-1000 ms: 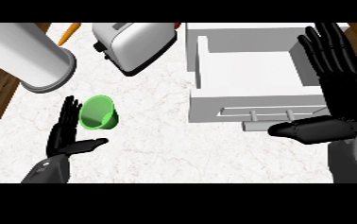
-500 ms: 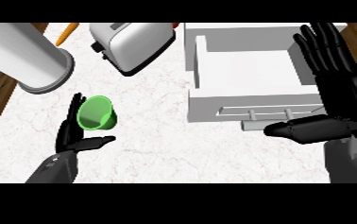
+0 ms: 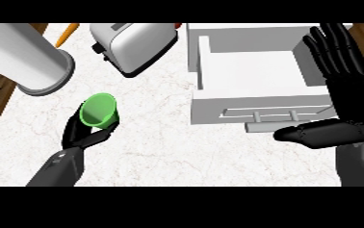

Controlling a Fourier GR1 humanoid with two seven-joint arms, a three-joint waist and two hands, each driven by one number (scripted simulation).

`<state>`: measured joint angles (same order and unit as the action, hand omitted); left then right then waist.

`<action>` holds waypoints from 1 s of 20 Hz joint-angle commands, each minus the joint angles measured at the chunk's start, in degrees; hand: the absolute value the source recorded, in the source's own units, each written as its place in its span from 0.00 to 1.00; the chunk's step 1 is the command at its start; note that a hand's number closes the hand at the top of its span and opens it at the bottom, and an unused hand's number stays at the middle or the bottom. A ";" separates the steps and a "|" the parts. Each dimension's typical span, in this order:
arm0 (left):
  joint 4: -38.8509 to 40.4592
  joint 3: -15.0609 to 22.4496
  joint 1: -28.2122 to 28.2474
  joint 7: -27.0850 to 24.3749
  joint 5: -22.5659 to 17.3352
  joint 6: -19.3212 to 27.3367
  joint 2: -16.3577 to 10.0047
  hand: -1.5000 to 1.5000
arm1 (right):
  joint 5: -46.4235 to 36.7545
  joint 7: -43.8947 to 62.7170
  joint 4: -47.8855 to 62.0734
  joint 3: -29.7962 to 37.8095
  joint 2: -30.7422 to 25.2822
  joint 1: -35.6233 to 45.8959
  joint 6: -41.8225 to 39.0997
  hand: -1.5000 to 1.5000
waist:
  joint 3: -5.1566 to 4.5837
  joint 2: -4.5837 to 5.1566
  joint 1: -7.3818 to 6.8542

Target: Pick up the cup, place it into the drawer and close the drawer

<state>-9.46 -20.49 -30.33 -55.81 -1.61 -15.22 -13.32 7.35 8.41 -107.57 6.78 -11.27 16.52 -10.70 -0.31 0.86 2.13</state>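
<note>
The green cup (image 3: 98, 110) stands on the white marbled counter at the lower left, its rim facing up. My left hand (image 3: 80, 134) is against it: the fingers run up the cup's left side and the thumb presses its lower right, so the cup sits pinched between them. The white drawer (image 3: 213, 107) is pulled open at the upper right, and nothing shows inside it. Its handle (image 3: 276, 113) is on the front face. My right hand (image 3: 340, 85) rests open at the right edge beside the drawer, fingers up and thumb pointing left below the drawer front.
A white toaster (image 3: 135, 44) stands at the top centre, between the cup and the drawer. A large grey cylinder (image 3: 32, 58) fills the upper left corner, with an orange object (image 3: 68, 32) behind it. The counter's left edge (image 3: 8, 95) runs close by.
My left hand has moved up to the cup and its thumb and fingers have closed in on it. The cup has shifted slightly upward. The right hand has barely moved.
</note>
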 commanded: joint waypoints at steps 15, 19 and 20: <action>-6.55 -3.43 -0.73 -16.07 -1.78 9.28 5.35 1.00 | -0.49 -2.51 3.93 1.53 -1.14 1.21 -0.88 0.00 | 0.15 -0.29 -1.11; -10.00 -0.23 -3.05 -13.68 -0.34 5.74 7.58 1.00 | 0.78 -1.09 0.25 1.77 -1.18 -2.36 -1.48 0.00 | 0.24 -0.72 -1.13; -11.57 0.59 -5.17 -10.66 -0.28 4.29 7.33 1.00 | 1.42 1.42 0.29 3.16 -1.94 0.74 -0.06 0.00 | 0.27 -0.94 -1.58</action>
<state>-18.27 -21.96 -32.50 -63.51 -2.58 -5.10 -7.18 8.62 8.25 -106.91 9.07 -12.86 16.14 -11.79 -0.12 0.26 1.11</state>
